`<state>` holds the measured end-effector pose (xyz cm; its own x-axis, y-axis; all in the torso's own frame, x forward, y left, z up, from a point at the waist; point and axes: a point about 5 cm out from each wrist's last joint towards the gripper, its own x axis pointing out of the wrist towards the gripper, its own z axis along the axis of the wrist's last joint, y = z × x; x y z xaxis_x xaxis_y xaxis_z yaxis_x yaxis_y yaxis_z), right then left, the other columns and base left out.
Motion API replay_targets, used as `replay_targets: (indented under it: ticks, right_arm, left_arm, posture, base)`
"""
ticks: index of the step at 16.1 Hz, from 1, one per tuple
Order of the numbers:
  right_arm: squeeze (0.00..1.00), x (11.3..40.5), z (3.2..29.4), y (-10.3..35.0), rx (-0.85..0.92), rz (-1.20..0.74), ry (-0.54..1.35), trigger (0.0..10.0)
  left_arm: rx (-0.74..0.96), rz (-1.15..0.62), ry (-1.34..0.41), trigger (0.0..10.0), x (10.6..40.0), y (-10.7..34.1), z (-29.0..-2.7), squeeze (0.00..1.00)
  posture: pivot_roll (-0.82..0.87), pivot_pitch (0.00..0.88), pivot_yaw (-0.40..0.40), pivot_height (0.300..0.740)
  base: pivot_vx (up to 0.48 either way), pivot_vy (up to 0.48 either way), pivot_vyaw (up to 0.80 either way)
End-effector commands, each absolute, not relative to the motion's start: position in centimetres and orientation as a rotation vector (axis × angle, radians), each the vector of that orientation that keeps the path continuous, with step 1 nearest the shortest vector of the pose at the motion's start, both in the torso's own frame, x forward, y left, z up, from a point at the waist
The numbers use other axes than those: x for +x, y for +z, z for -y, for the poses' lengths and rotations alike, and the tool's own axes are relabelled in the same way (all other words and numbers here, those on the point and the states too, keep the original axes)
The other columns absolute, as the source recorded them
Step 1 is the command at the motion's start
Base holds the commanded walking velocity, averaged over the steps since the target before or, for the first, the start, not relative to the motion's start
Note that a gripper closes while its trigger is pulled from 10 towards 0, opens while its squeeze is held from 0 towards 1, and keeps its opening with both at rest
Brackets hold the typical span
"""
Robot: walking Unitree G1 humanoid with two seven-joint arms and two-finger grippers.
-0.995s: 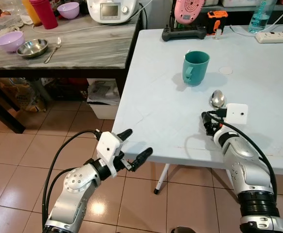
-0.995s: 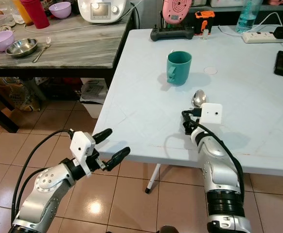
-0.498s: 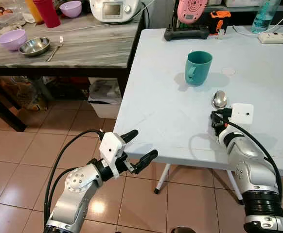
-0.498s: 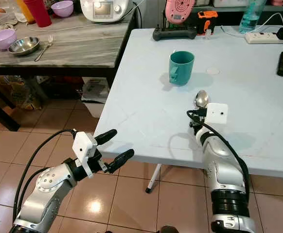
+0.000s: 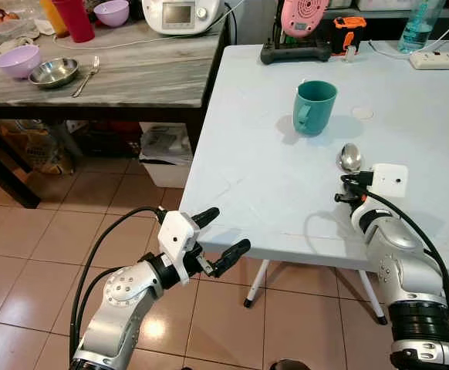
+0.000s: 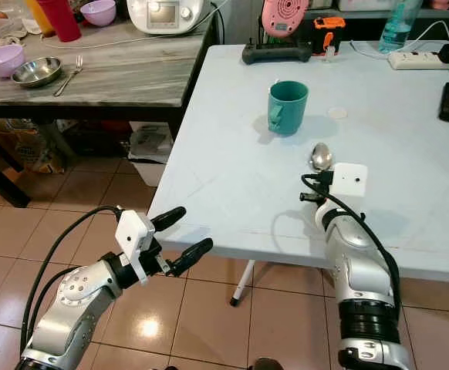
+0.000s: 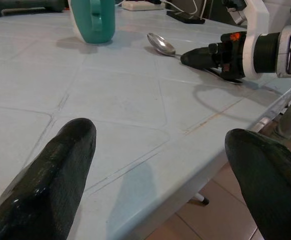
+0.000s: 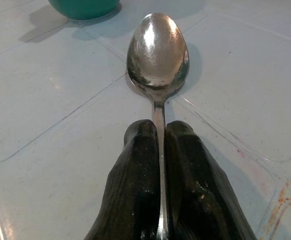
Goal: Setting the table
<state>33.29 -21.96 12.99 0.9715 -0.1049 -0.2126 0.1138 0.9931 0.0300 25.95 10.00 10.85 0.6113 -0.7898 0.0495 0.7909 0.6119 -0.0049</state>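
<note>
Spoon [image 8: 158, 55] lies on white table [image 5: 240, 169], handle pinched by right gripper [image 8: 159, 150]; left gripper [image 5: 219, 235] spread.

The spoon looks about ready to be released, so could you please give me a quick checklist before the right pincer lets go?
1. Right pincer shut on the spoon handle: ok.
2. Spoon bowl resting on the white table: ok.
3. Spoon lies near the teal mug, not touching it: ok.
4. Handle fully down on the table: cannot tell, the fingers hide it.
5. Left pincer open, off the table edge, clear of the spoon: ok.
</note>
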Motion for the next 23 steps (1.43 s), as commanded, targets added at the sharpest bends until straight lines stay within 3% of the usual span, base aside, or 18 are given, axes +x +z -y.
replay_targets:
  ticks: [1, 5, 8, 13, 14, 15, 23]
  right_arm:
    - [0.00, 32.1, 22.0, 9.4, 0.070, -0.384, -0.125, 0.0]
    - [0.00, 31.8, 21.0, 9.2, 0.097, -0.387, -0.102, 0.0]
    - [0.00, 31.6, 20.2, 10.5, 0.137, -0.276, -0.110, 0.0]
    - [0.00, 30.6, 19.4, 13.9, 0.135, -0.054, -0.129, 0.0]
    - [0.00, 30.1, 19.2, 14.4, 0.105, -0.013, -0.134, 2.7]
    - [0.00, 29.8, 19.2, 14.7, 0.103, 0.014, -0.144, 10.0]
    - [0.00, 29.3, 18.9, 15.4, 0.056, 0.071, -0.164, 10.0]
  left_arm:
    - [-0.013, 0.028, -0.926, 10.0, 25.6, 10.6, -10.2, 0.00]
    - [-0.006, 0.028, -0.924, 10.0, 25.6, 10.6, -10.2, 0.00]
    - [0.003, 0.046, -0.885, 10.0, 26.1, 10.8, -10.4, 0.00]
    - [-0.005, 0.047, -0.651, 10.0, 28.2, 10.8, -11.5, 0.00]
    - [-0.015, 0.051, -0.600, 10.0, 28.6, 11.0, -11.7, 0.00]
    - [-0.031, 0.053, -0.572, 10.0, 28.8, 11.1, -11.8, 0.00]
    - [-0.095, 0.077, -0.494, 10.0, 30.0, 11.8, -12.4, 0.00]
  posture:
    - [-0.31, 0.141, 0.098, 0.740]
    - [-0.31, 0.139, 0.100, 0.740]
    - [-0.31, 0.131, 0.093, 0.740]
    - [-0.32, 0.124, 0.090, 0.740]
    - [-0.32, 0.123, 0.090, 0.740]
    - [-0.32, 0.123, 0.090, 0.740]
    - [-0.33, 0.104, 0.086, 0.740]
  base:
    - [0.000, 0.000, 0.00]
    - [0.000, 0.000, 0.00]
    - [0.000, 0.000, 0.00]
    - [0.000, 0.000, 0.00]
    - [0.000, 0.000, 0.00]
    - [0.000, 0.000, 0.00]
    - [0.000, 0.000, -0.17]
